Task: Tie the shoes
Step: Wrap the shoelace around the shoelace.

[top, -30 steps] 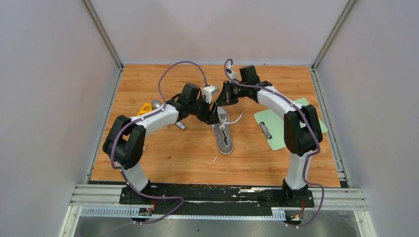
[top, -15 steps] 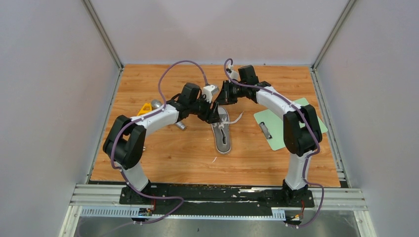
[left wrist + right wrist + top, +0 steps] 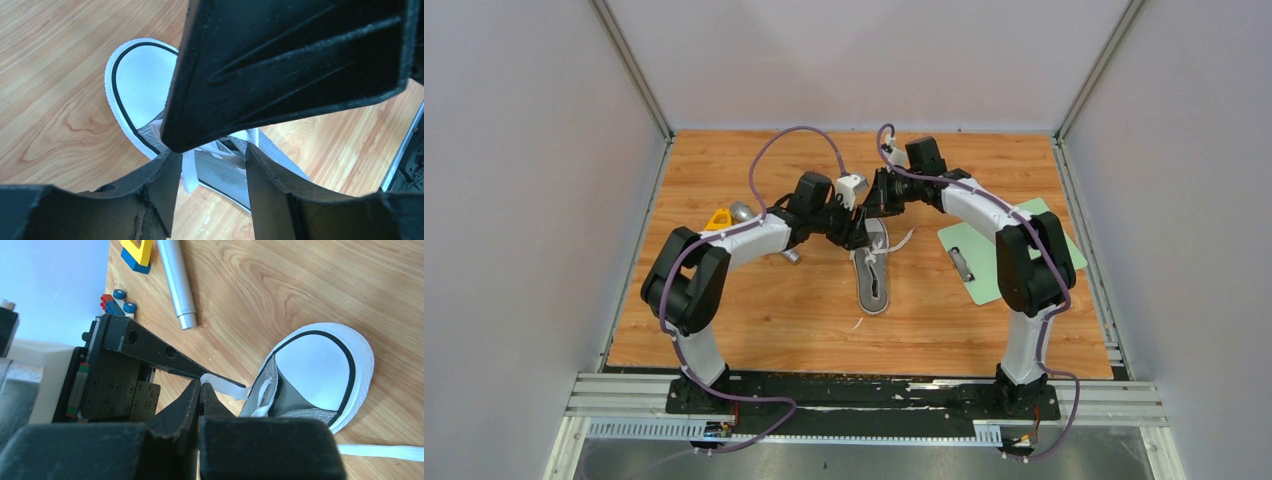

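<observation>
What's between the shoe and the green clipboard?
A loose white lace trails from the shoe partway toward the clipboard; the rest is bare wooden table. The top view shows it.

The left arm [image 3: 744, 238] and right arm [image 3: 979, 205] match: white link shells between bulky black joint housings, on black bases. A purple cable [image 3: 799, 128] runs along each. A white camera block [image 3: 852, 186] sits at the left wrist. The left claw [image 3: 210, 165] has matte black fingers [image 3: 150, 195], one with a chipped edge, and its body shows rows of screw holes.
</observation>
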